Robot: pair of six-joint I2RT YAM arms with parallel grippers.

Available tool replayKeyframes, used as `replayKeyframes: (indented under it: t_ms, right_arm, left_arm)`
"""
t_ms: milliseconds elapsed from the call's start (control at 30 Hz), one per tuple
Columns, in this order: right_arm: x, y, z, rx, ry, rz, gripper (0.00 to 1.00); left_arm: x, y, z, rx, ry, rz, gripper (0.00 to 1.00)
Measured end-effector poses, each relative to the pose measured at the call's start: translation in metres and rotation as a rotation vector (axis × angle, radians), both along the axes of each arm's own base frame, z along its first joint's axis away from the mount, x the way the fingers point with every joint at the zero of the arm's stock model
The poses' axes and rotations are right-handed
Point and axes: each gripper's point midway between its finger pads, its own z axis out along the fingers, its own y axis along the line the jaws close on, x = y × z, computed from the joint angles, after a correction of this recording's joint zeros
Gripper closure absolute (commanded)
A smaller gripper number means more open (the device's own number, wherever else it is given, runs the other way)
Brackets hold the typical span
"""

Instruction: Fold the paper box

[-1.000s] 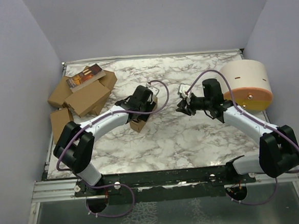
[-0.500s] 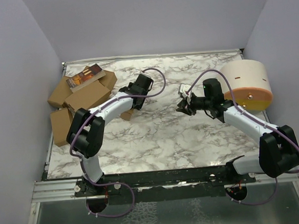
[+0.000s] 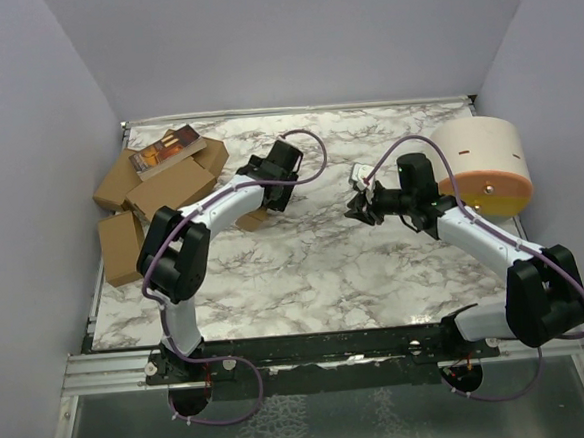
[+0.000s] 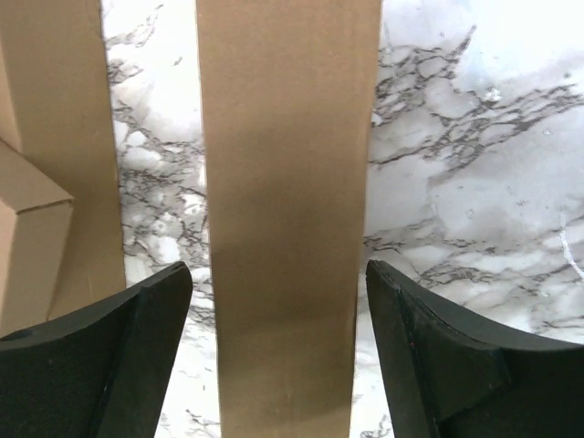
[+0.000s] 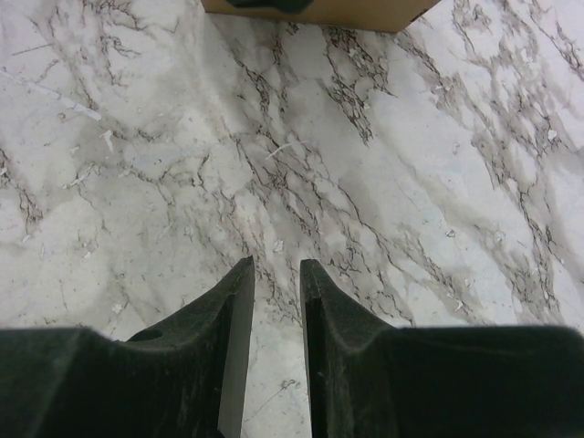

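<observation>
Swung in toward the heap of brown cartons (image 3: 165,188) since a second ago, the left arm now reaches further back, and the paper box (image 4: 287,137) has travelled with it, from well clear of the heap to just beside it; the right arm has not stirred. The marble worktop (image 3: 315,267) carries everything. A white cylinder with an orange rim (image 3: 483,160) stands well apart from the heap, at the opposite side. The heap has a printed book (image 3: 167,151) on top and a single carton (image 3: 121,246) on its near side. From above, the box is mostly hidden under the left arm; only a brown corner shows, on the heap's side facing the cylinder. The left wrist view shows what the overhead one cannot: the box is a long plain brown strip running away from the camera, seemingly flat on the marble, with the heap's cartons close alongside at the picture's edge. It passes between the fingers (image 4: 100,365) of the left tool (image 4: 278,267), whose jaws stand spread with the box's edges just beside the tips, not clamped. The right tool (image 5: 276,265) hangs over bare marble, farther from the heap than the box. Only its own wrist view shows its state: the fingers are a narrow slit apart with nothing between them. A brown card edge crosses the top of that view, but I cannot tell which carton it belongs to.
</observation>
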Motion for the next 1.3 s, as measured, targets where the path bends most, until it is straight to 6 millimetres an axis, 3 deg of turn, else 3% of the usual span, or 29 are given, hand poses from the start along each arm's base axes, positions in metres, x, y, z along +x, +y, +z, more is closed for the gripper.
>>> replayKeyframes:
  t_ms: [100,333,600,700,833,1000,1133,1300]
  right_arm:
    - [0.001,-0.001,0.0,0.0,0.0,-0.004,0.72]
    - [0.001,-0.002,0.0,0.0,0.0,-0.005,0.72]
    - [0.002,-0.004,0.0,0.0,0.002,-0.012,0.72]
    - [0.003,-0.007,-0.001,0.001,0.006,-0.019,0.72]
    - [0.006,-0.013,0.002,0.012,0.008,-0.028,0.72]
    - [0.008,-0.022,0.01,0.032,0.008,-0.04,0.71]
    - [0.014,-0.029,0.019,0.039,0.001,-0.059,0.56]
    - [0.019,-0.039,0.028,0.026,-0.039,-0.086,0.11]
  left_arm:
    - [-0.002,-0.007,-0.002,-0.015,0.006,-0.023,0.05]
    - [-0.012,-0.027,0.009,-0.069,-0.011,-0.08,0.02]
    - [-0.029,-0.042,0.067,-0.277,-0.136,-0.159,0.01]
    - [-0.035,-0.048,0.08,-0.369,-0.161,-0.187,0.03]
    - [-0.04,-0.05,0.074,-0.466,-0.144,-0.204,0.06]
    - [-0.05,-0.035,0.062,-0.63,-0.12,-0.197,0.06]
    - [-0.055,-0.02,0.077,-0.783,-0.219,-0.2,0.01]
    - [-0.06,-0.004,0.113,-0.948,-0.371,-0.213,0.01]
